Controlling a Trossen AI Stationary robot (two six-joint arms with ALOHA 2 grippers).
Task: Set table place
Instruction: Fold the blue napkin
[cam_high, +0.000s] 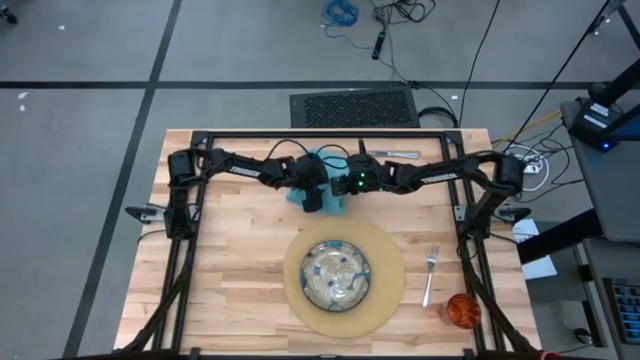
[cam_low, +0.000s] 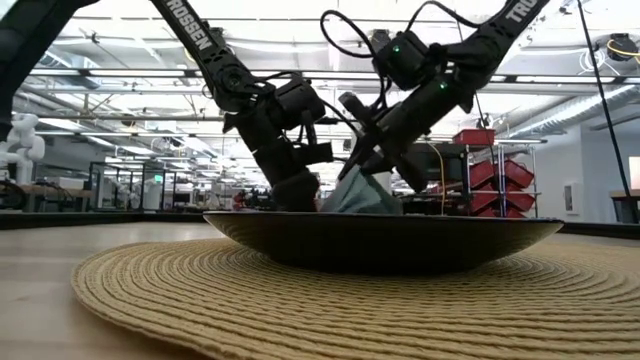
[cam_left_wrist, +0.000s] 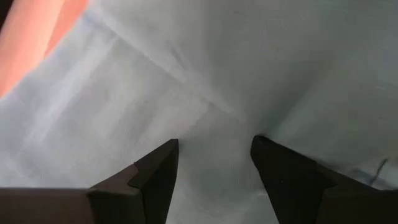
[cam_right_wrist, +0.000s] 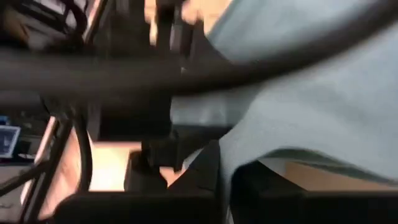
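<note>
The teal napkin (cam_high: 335, 208) lies on the table (cam_high: 230, 250) beyond the round tan placemat (cam_high: 385, 300), which carries the green-patterned plate (cam_high: 337, 275). Both grippers meet over the napkin. My right gripper (cam_right_wrist: 225, 165) is shut on it, and the cloth rises to a peak (cam_low: 360, 192) under the fingers. My left gripper (cam_left_wrist: 214, 149) stands open over the napkin (cam_left_wrist: 236, 74), its fingertips close to the cloth. A fork (cam_high: 430, 275) lies right of the placemat, with an orange cup (cam_high: 462, 310) nearer the front. My right gripper pinches a raised part of the napkin (cam_right_wrist: 249, 155) between its two fingers, slanting down from the table's right side. The cloth hangs from the fingers like a tent, its lower part hidden behind the plate in the low view. Whether my left gripper touches the cloth, I cannot tell.
More silver cutlery (cam_high: 395, 153) lies by the table's far edge, behind the right arm. Bare wood shows left of the placemat and along the near left side (cam_high: 200, 300).
</note>
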